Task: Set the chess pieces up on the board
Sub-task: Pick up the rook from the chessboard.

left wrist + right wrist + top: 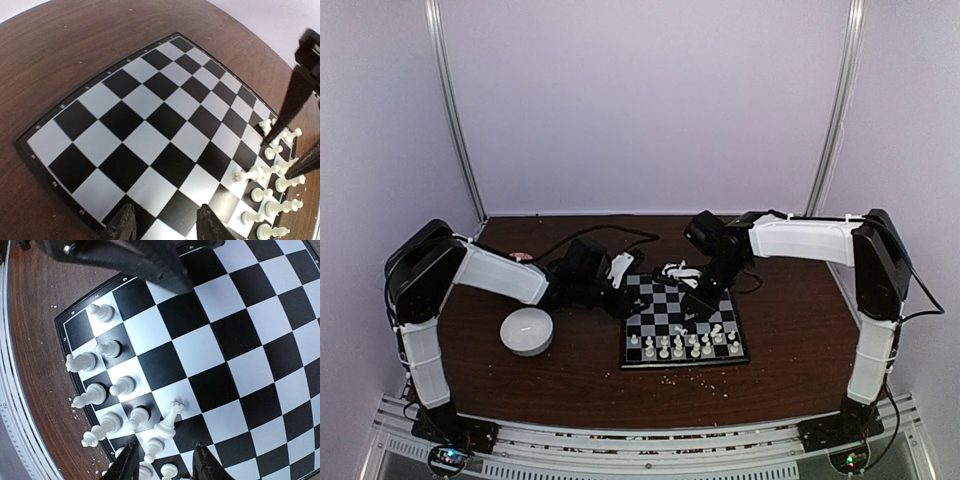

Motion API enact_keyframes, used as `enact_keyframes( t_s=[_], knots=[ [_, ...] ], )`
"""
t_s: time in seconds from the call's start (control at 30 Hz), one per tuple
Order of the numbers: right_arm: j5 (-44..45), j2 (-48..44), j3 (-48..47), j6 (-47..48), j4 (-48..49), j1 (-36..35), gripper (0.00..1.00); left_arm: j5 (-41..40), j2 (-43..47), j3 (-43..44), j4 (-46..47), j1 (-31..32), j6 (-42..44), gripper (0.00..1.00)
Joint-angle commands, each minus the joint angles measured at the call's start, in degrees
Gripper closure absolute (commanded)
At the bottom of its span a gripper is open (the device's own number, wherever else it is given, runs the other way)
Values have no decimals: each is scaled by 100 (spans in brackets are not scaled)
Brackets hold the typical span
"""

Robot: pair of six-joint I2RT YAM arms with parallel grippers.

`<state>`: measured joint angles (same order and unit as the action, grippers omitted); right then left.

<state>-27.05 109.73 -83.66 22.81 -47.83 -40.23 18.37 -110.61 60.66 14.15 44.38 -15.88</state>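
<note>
Where board point(215, 340) meets frame edge, chess pieces point(121, 386) cropped

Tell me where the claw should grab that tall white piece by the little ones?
Pinch the tall white plastic chess piece around its thin waist, coming down from above. It seems to lie on its side, and the smaller white plastic pieces crowd close beside it, so a sideways reach would probably knock them.
</note>
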Motion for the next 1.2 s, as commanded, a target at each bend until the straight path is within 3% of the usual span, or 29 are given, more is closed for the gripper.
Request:
enact_keyframes(
  t_s=[0.0, 0.27, 1.17],
  knots=[
    [267, 91, 15, 34, -109, -143, 62, -613, 303, -368, 805, -160, -712, 57],
    [749, 285, -88, -48, -102, -231, 62, -591, 364, -428, 896, -193, -761, 57],
    [1079, 575, -254, -163, -154, -399, 64, -576, 347, -488, 879, -193, -732, 57]
  ],
)
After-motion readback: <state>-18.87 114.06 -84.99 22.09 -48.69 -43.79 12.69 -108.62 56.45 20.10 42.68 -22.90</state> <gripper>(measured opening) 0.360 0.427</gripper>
